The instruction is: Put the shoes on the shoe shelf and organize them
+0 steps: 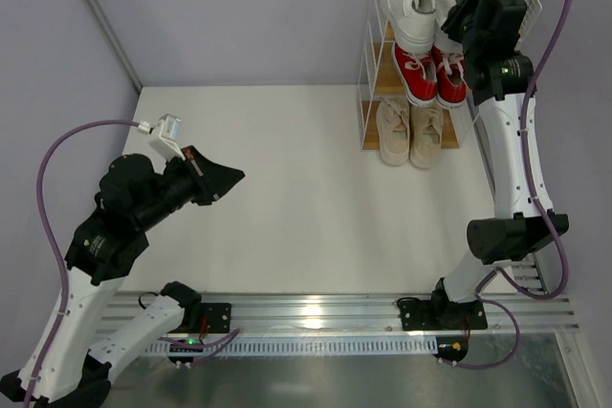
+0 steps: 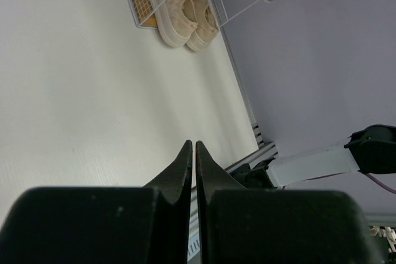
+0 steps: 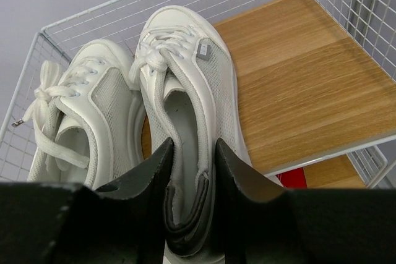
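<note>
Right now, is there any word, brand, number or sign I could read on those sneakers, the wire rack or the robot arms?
None can be read. The small grey tag on the white mesh lace-up sneaker is too blurred to tell whether it bears any text.

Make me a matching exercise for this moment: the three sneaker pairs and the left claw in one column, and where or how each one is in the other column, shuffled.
Column 1
1. white sneakers
2. red sneakers
3. beige sneakers
4. left claw

Column 2
A. bottom tier of the shoe shelf
B. shut, away from the shelf, over the table
C. top tier
D. middle tier

Pairs: 1-C, 2-D, 3-A, 4-B
</note>
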`<state>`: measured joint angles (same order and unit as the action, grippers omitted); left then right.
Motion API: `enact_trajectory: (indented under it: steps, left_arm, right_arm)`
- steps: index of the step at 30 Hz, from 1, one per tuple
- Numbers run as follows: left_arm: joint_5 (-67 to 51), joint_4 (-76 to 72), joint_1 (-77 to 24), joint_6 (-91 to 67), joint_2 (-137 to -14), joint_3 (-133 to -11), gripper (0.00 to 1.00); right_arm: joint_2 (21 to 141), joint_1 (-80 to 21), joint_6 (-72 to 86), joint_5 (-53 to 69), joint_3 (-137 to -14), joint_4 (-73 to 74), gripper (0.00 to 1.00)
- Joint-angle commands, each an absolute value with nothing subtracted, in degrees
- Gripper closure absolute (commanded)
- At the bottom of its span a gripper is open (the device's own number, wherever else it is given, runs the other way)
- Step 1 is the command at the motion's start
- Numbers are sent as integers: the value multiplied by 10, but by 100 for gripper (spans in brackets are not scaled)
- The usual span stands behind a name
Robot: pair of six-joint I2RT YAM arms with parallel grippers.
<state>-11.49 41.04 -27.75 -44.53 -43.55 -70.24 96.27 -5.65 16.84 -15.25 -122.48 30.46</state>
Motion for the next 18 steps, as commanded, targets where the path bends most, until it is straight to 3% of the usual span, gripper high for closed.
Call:
enact_trajectory:
  steps: [1,5,6,10,18]
  left_arm:
    - [-108,404,-279,-440,-426,-702,100]
    - [-108,404,-279,-440,-427,-704,100]
    - [-108,405,-279,-440,-427,-705,100]
    - [-107,406,-279,-440,-426,-709,100]
    - [-116,390,-280,-450,-439,-708,96]
  right_arm:
    - [980,-76,178,-161,-1243,289,65]
    - [974,-83,154,-176,-1251,294,36]
    - [968,-83,150,-186,-1252,294,25]
    - [923,-83,113,-208,-1253,273,10]
    - [762,-82,69,-208,-1202,262,0]
